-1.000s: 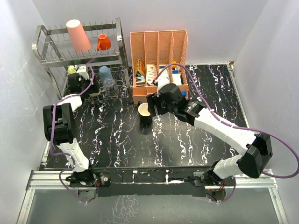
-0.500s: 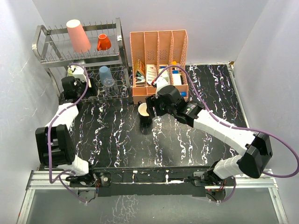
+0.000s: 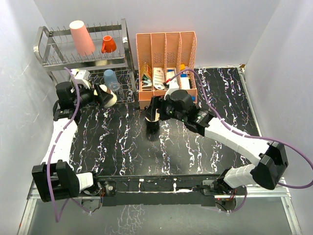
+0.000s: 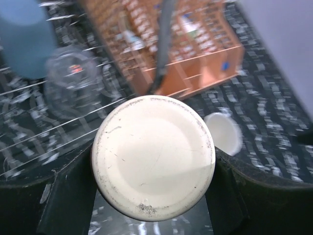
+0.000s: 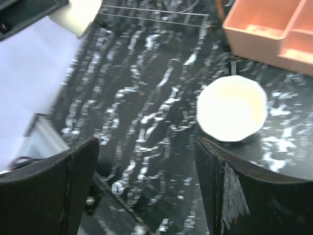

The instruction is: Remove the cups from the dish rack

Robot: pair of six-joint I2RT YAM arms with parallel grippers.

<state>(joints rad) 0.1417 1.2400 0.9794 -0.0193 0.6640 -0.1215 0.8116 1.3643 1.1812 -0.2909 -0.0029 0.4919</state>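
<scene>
My left gripper (image 3: pixel 104 95) is shut on the pale yellow mug (image 3: pixel 111 98), held on its side just in front of the dish rack (image 3: pixel 128 56). In the left wrist view the mug's cream base (image 4: pixel 152 156) fills the space between the fingers (image 4: pixel 68 196). The pink tumbler (image 3: pixel 82 36) and the tiny orange cup (image 3: pixel 108 45) stand upside down on the top tier. The blue cup (image 3: pixel 109 76) and the clear glass (image 3: pixel 115 87) sit on the lower tier. The black mug (image 3: pixel 152 129) stands on the table, and my right gripper (image 3: pixel 152 108) hangs open just above it, holding nothing (image 5: pixel 146 186).
A peach plastic organizer (image 3: pixel 166 41) full of small items stands right of the rack, close behind the black mug (image 5: pixel 232 107). White walls close in the left, back and right. The black marbled tabletop (image 3: pixel 195 156) stretches toward the near edge.
My left gripper has drawn the pale yellow mug out of the rack's lower tier and swung it right. The right gripper has opened a little wider, moved left over the black mug and pulled up slightly.
</scene>
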